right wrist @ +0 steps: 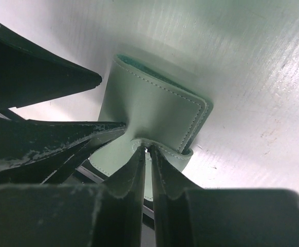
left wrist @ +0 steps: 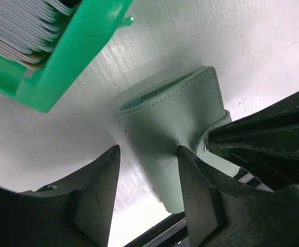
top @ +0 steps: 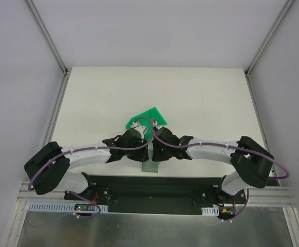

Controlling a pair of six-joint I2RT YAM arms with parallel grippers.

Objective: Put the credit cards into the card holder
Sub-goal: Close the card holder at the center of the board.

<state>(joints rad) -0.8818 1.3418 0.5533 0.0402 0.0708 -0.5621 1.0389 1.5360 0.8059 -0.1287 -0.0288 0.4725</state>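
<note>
The card holder (left wrist: 175, 113) is a pale grey-green stitched wallet lying on the white table, also seen under both wrists near the table's front edge (top: 150, 165). My left gripper (left wrist: 148, 149) stands open over it, its right fingertip (left wrist: 185, 159) pressing on the wallet's outer leaf and the other fingertip beside the wallet. My right gripper (right wrist: 148, 148) is pinched on the wallet's small clasp strap (right wrist: 162, 149), lifting that edge. Several whitish-grey credit cards (left wrist: 21, 31) stand stacked in the green bin.
The bright green plastic bin (left wrist: 72, 56) (top: 147, 119) sits just beyond the wallet, behind both grippers. The table's front edge and the dark base rail (left wrist: 160, 234) lie right under the wallet's near end. Frame posts stand at the table's far corners.
</note>
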